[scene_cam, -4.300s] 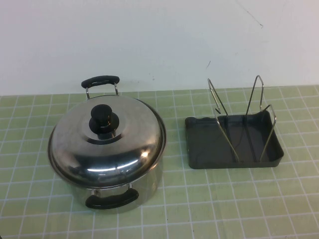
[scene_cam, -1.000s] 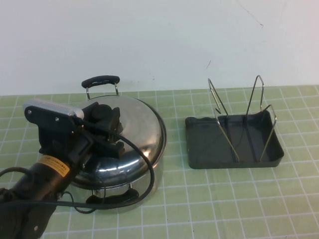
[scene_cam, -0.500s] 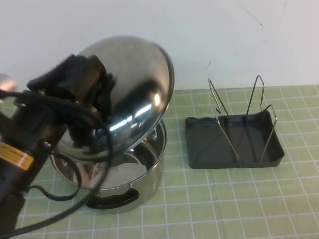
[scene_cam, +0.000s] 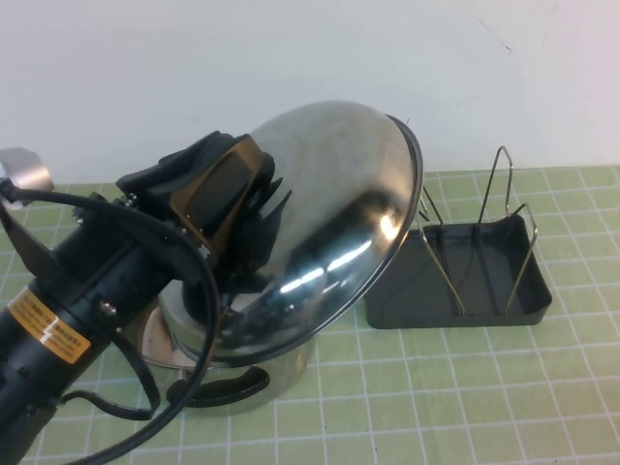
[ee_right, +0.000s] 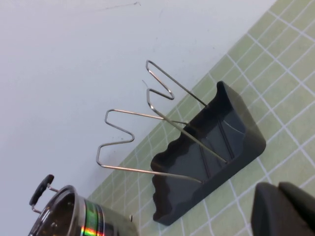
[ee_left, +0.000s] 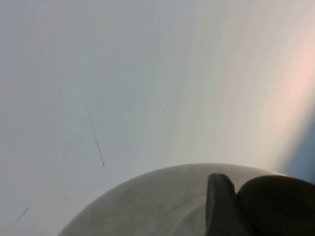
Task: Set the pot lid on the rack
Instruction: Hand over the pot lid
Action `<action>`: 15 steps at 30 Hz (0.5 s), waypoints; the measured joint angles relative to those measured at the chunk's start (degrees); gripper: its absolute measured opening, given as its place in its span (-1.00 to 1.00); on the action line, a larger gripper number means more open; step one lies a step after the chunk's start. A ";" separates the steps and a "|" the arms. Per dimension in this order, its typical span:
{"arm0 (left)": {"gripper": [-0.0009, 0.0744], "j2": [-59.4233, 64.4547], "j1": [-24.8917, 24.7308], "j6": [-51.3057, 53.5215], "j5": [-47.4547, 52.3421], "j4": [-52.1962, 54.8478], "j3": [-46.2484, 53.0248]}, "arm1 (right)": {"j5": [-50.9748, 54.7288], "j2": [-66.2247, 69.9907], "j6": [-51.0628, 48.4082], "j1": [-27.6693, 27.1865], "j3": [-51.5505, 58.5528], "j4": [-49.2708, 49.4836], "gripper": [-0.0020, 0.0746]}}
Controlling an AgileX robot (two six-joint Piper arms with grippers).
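The shiny steel pot lid is in the air, tilted steeply, above the open pot and leaning toward the rack. My left gripper is shut on the lid's black knob, which is mostly hidden between the fingers. The lid's right rim overlaps the rack's left wire loop in the high view. In the left wrist view I see the lid's dome and a dark finger. My right gripper is shut and empty, low over the mat near the rack; it is out of the high view.
The steel pot with black handles stands on the green tiled mat at the left, and shows in the right wrist view. A white wall runs behind. The left arm's cable loops in front of the pot.
My left gripper came down onto the knob, lifted the lid off the pot and tilted it. Over the last half second the lid moved right, toward the rack.
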 joint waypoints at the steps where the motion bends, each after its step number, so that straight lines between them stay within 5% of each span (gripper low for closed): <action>1: -0.12 0.46 0.00 0.00 0.01 0.26 0.00 | 0.00 0.00 0.00 0.00 0.00 0.00 -0.95; 9: -0.12 1.26 0.00 0.00 -0.02 0.61 0.00 | 2.31 0.00 -5.71 0.43 0.00 6.29 -0.95; 15: -0.12 1.26 0.00 2.06 -0.12 0.61 0.00 | 6.13 4.40 -50.11 1.63 -6.22 46.30 -0.95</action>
